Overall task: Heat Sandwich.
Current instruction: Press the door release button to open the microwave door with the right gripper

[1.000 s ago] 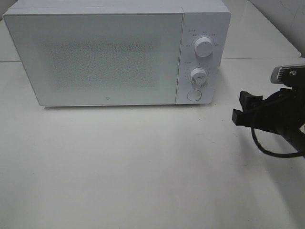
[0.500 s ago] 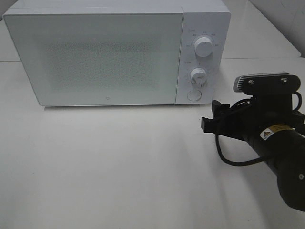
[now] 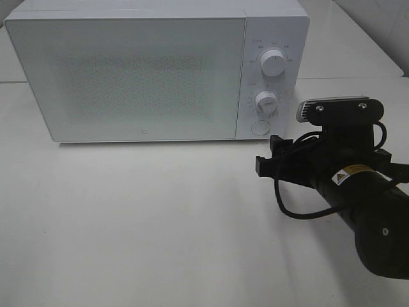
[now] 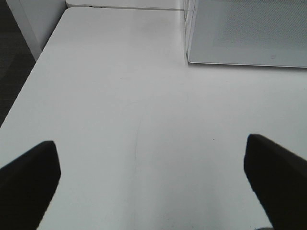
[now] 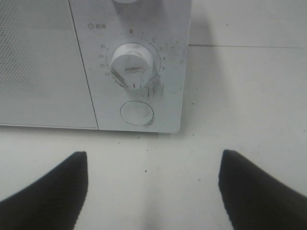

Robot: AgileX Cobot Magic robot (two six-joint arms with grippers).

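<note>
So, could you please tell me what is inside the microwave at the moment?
The microwave has its door closed, and the speckled white panel shows nothing behind it. Whether the sandwich is inside cannot be seen; none shows in any view.

Seeing a white microwave [image 3: 147,77] standing upright toward the back of the white table [image 3: 160,224], its door [image 3: 128,64] seemingly sitting closed flush with the front. Carrying a control panel [image 3: 271,83] on the right side of its face, with an upper dial [image 3: 273,62], a lower dial [image 3: 266,102] and a round button [image 3: 259,127] lying just beneath them. Not making out the sandwich through the hazy, speckled door panel.
</note>
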